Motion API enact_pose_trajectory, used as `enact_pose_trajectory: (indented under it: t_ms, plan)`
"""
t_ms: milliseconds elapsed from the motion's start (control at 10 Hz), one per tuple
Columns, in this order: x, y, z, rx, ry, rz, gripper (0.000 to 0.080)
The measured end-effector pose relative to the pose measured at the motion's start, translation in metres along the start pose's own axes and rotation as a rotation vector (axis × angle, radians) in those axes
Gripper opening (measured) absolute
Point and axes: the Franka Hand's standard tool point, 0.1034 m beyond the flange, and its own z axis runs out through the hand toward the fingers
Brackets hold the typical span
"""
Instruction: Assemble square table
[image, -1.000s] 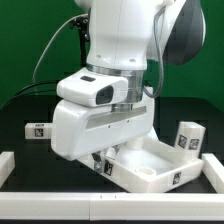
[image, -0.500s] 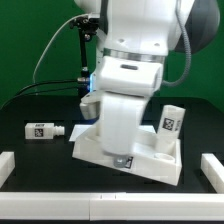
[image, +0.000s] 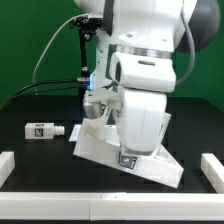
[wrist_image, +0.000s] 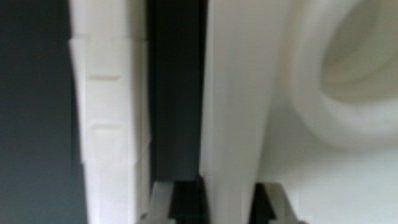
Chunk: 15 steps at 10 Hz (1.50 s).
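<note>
White tabletop (image: 95, 150) seemingly tilted on edge; leg (image: 42, 129) lies crosswise.

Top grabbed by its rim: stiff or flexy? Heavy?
The top is probably stiff: in the wrist view its rim runs straight between the fingers, no visible bowing. Likely light for its size, being a thin-walled tray. Wide and held at one edge, so it may twist in the grip.

black table (image: 35, 152) | white bar (image: 7, 166), exterior view's left | white bar (image: 213, 168), exterior view's right | green backdrop (image: 28, 40)
</note>
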Motion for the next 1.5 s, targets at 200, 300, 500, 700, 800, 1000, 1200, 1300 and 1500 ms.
enact_pose_trajectory:
  t_ms: [200,300,500,700,800,1000,1200,1300,1500]
  plan:
    - [0.023,0.009,0.009,-0.022,0.012,-0.056,0.0057]
    - [0.019,0.007,0.012,-0.036,0.01,-0.038,0.0057]
    - [0.018,0.006,0.013,-0.028,0.009,-0.027,0.0058]
    - [0.018,0.005,0.014,-0.023,0.01,0.002,0.0058]
    - [0.026,0.007,0.013,-0.001,0.009,0.061,0.0058]
    - [0.04,0.02,0.01,-0.012,0.017,0.1,0.0057]
    - [0.047,0.02,0.013,-0.01,0.021,0.119,0.0058]
    - [0.048,0.022,0.011,-0.015,0.014,0.108,0.0058]
    - [0.047,0.024,0.012,-0.017,0.006,0.101,0.0058]
